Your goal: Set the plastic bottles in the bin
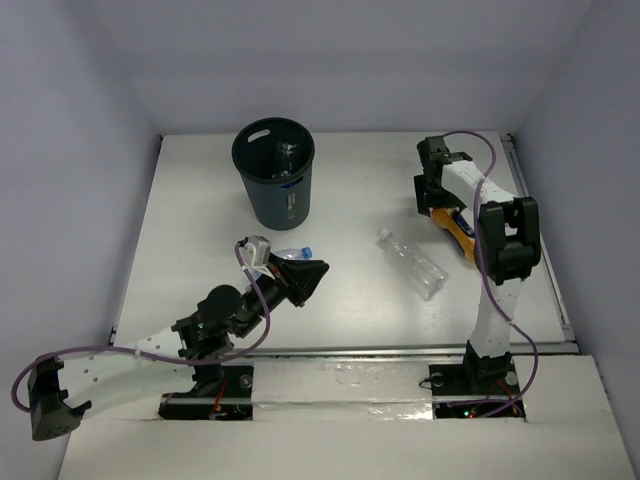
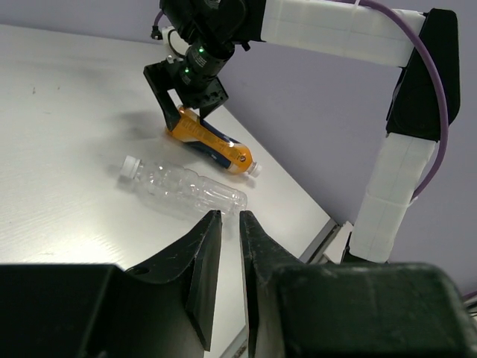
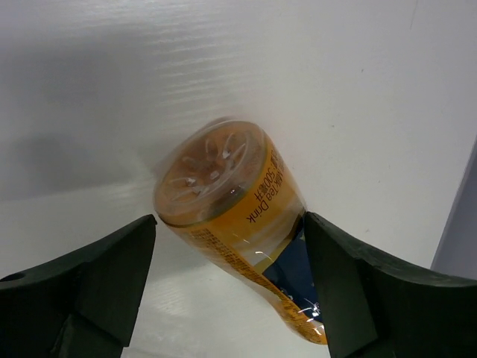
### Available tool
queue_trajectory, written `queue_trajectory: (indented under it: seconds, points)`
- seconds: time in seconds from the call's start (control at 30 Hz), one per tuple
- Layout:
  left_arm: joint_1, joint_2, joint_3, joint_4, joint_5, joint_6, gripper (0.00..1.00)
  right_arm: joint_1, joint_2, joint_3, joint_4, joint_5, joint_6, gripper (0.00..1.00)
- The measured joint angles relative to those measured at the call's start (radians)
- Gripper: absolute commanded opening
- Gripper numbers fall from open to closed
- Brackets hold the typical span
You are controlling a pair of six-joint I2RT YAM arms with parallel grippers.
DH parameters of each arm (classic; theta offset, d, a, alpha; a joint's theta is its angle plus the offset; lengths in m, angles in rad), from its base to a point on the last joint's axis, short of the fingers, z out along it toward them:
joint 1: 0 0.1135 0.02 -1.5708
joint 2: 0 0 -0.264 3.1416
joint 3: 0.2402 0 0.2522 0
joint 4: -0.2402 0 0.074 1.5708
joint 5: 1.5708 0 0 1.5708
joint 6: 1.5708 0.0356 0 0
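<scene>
Now, orange tea bottle point(image 3: 238, 216) lying at the table's right edge | right gripper point(image 3: 227, 280) spread wide, straddling its base, not squeezing | next: close, lift, carry to bin point(image 1: 274, 172) | clear ribbed bottle point(image 1: 411, 263) waits mid-table | left gripper point(image 2: 229, 261) nearly closed, empty.

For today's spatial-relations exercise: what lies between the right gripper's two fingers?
The right wrist view shows the orange-labelled bottle lying on the table, base toward the camera, between the open right gripper fingers; neither visibly touches it.
</scene>
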Motion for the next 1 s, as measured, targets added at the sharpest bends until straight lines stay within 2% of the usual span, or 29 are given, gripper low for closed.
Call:
queue_trajectory:
  seconds: [0.3, 0.47, 0.53, 0.6, 0.67, 0.77, 0.83, 0.9, 1.0]
  points:
    - [0.0, -0.001, 0.0, 0.0, -0.006, 0.0, 0.14, -0.014, 0.0, 0.0, -0.035, -0.021, -0.001, 0.7]
    - [0.0, -0.001, 0.0, 0.0, -0.007, 0.0, 0.14, -0.014, 0.0, 0.0, -0.048, -0.058, -0.002, 0.67]
    - [0.0, -0.001, 0.0, 0.0, -0.008, 0.0, 0.14, -0.014, -0.001, -0.002, -0.053, -0.07, -0.005, 0.71]
    - [0.0, -0.001, 0.0, 0.0, -0.009, 0.0, 0.14, -0.014, -0.005, -0.008, -0.051, -0.073, -0.004, 0.86]
    - [0.0, -0.001, 0.0, 0.0, -0.011, 0.0, 0.14, -0.015, -0.01, -0.021, -0.053, -0.085, -0.003, 0.87]
    - [0.0, -0.001, 0.0, 0.0, -0.012, 0.0, 0.14, -0.016, -0.002, -0.034, -0.077, -0.116, -0.001, 0.83]
    - [0.0, -0.001, 0.0, 0.0, -0.014, 0.0, 0.14, -0.016, -0.001, -0.034, -0.086, -0.127, -0.002, 0.72]
    - [0.0, 0.0, 0.0, 0.0, -0.017, 0.0, 0.14, -0.016, -0.001, -0.034, -0.087, -0.136, -0.001, 0.53]
    - [0.0, 0.0, 0.0, 0.0, -0.021, 0.0, 0.14, -0.016, -0.002, -0.034, -0.086, -0.13, 0.004, 0.5]
